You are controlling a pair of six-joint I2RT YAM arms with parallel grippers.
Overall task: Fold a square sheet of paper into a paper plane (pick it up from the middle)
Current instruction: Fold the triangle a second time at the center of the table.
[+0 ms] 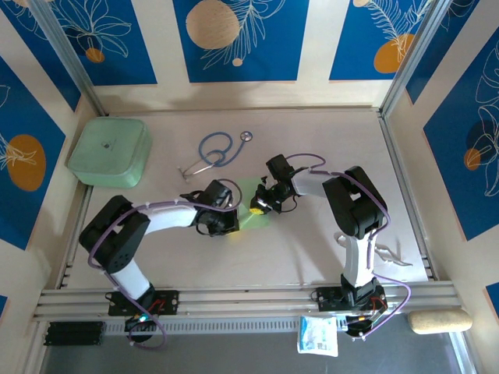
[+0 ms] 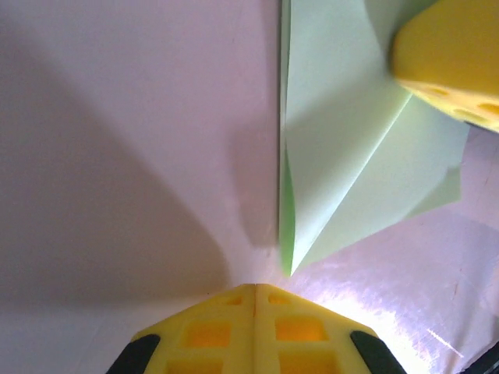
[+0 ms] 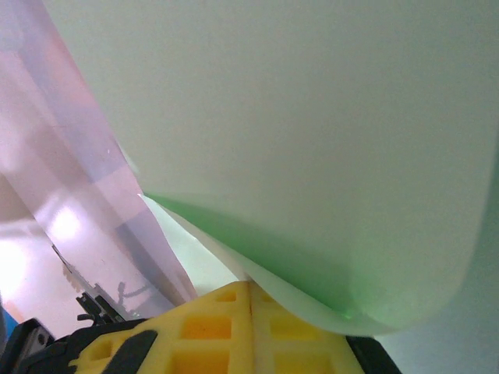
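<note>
Surface: table (image 1: pixel 312 249) is bearing the folded square sheet of paper (image 1: pixel 251 195).
Room: blue floral panels (image 1: pixel 234 47) are enclosing it.
Left wrist: left gripper (image 2: pixel 256 288), jaws together, empty.
Right wrist: right gripper (image 3: pixel 251 285), jaws together, touching curling paper.

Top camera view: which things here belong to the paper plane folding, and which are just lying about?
Job: pale green paper, partly folded; left gripper; right gripper.
Lying about: blue stethoscope; mint-green box; white packet.

green paper (image 1: pixel 251 222) mostly covered in top view, cut off at right wrist view's edges
</note>
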